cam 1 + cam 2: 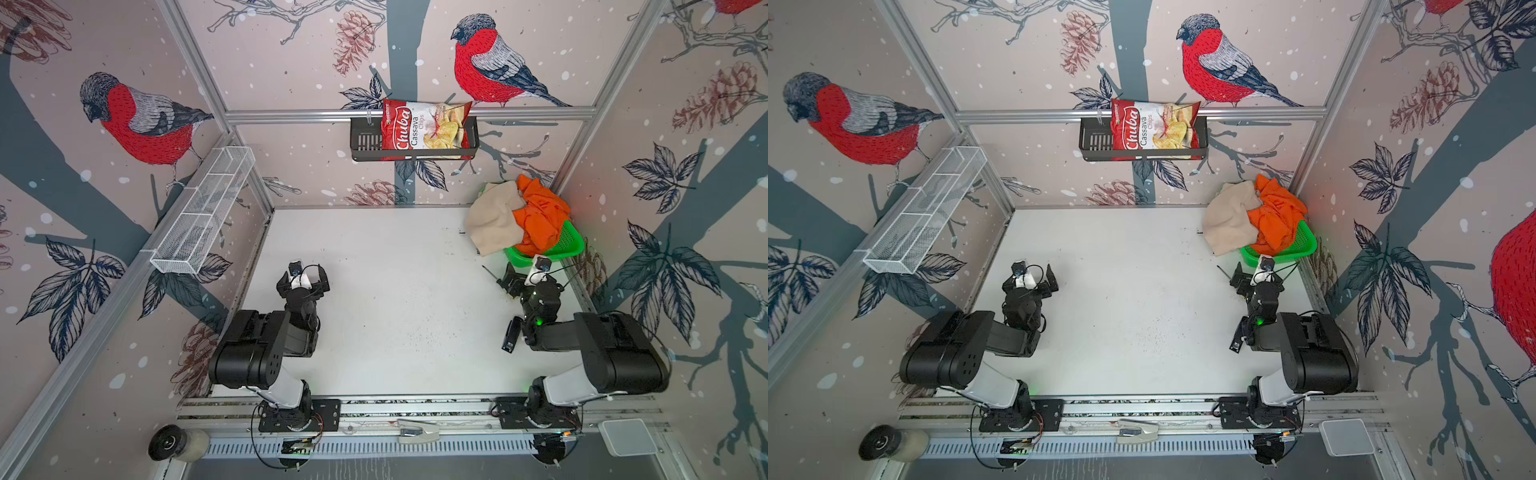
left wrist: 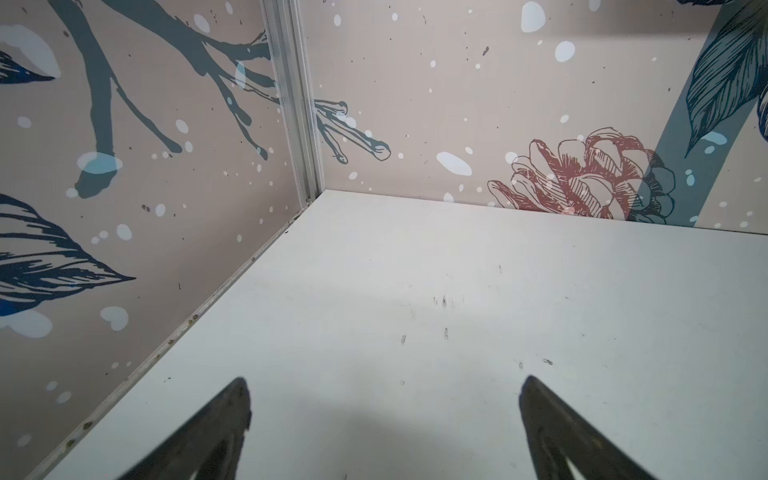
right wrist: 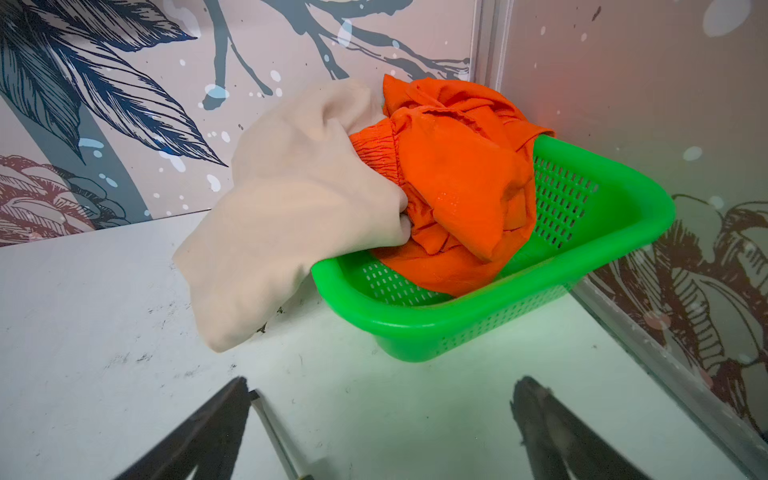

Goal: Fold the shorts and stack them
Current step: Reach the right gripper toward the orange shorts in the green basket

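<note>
Spilling from a green basket (image 1: 572, 244) in the far right corner of the tabletop (image 1: 395, 299) in both top views, the beige shorts (image 1: 492, 224) and orange shorts (image 1: 540, 218) are lying crumpled together, while the left wrist view is showing the left hand (image 2: 384, 380) released over bare tabletop and the right wrist view is showing the right hand (image 3: 382, 380) released, apart from the basket.

Top views: both looking steeply down from high over the near edge, facing the back wall (image 1: 316, 166), taking in the whole table (image 1: 395, 291).
Left wrist view: looking low across the table past the left gripper (image 2: 385, 381), facing the back left corner.
Right wrist view: looking past the right gripper (image 3: 383, 380) at the nearby basket (image 3: 415, 328).
Shared: the basket (image 1: 575, 245) (image 1: 1306, 243) is showing in both top views and the right wrist view.
</note>
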### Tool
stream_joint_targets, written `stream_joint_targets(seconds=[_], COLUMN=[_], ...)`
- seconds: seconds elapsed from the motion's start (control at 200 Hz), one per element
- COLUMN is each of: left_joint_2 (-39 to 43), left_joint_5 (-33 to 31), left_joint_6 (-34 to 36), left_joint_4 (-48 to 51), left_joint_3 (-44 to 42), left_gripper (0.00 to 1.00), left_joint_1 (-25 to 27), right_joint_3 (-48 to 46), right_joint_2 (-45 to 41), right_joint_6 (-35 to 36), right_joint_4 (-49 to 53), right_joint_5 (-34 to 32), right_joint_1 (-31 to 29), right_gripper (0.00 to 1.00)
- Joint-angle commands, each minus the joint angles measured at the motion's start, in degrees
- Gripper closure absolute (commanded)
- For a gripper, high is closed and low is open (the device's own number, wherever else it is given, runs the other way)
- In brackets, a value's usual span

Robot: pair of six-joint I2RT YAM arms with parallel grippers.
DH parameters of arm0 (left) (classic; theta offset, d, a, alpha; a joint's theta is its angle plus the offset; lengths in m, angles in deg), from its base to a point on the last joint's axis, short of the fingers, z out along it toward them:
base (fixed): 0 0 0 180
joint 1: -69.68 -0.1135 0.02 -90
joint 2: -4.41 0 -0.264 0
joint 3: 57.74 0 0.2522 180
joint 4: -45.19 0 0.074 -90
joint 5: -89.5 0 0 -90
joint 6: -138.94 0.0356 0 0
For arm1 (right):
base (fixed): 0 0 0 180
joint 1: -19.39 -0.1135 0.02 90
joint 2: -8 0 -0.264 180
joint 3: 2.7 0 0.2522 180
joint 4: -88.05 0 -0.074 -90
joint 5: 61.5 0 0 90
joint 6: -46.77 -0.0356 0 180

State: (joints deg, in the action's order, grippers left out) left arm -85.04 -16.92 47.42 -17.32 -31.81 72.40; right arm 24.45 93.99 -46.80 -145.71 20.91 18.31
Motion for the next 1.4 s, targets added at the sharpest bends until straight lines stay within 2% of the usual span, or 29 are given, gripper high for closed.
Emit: stream_joint_targets(seconds=[0.0, 0.961, 1.076, 1.181, 1.261, 1.396], left_joint_2=[0.06, 0.28, 6.2, 15.22, 21.99, 27.65], left_joint_5=[0.55, 0.68, 1.31, 1.31, 4.18, 15.6], left_joint_6=[0.11, 0.11, 0.68, 1.06, -3.7, -7.18], left_joint_4=[-1.11, -1.66, 1.73, 12.55, 20.86, 32.7], left_joint_3=[0.05, -0.31, -1.08, 0.86, 3.84, 9.77], left_gripper=[0.01, 0.02, 0.02, 0.02, 0.04, 0.11], left_joint_1=[0.03, 0.07, 0.21, 1.06, 1.15, 1.23], right_joint_3=[0.15, 0.15, 0.27, 0.05, 1.88, 12.32], right_joint_2=[-0.01, -0.08, 0.03, -0.8, -4.64, -13.85], right_joint_6=[-0.38, -0.38, -0.31, -0.35, 0.49, -4.59], right_joint_4=[-0.77, -0.78, -0.64, -0.84, 5.02, 33.92], right_joint_5=[0.06, -0.04, -0.03, -0.02, 1.91, 2.91], right_joint_1=[0.03, -0.02, 0.03, -0.02, -0.1, -0.15], right_gripper=[0.0, 0.0, 0.01, 0.01, 0.0, 0.01])
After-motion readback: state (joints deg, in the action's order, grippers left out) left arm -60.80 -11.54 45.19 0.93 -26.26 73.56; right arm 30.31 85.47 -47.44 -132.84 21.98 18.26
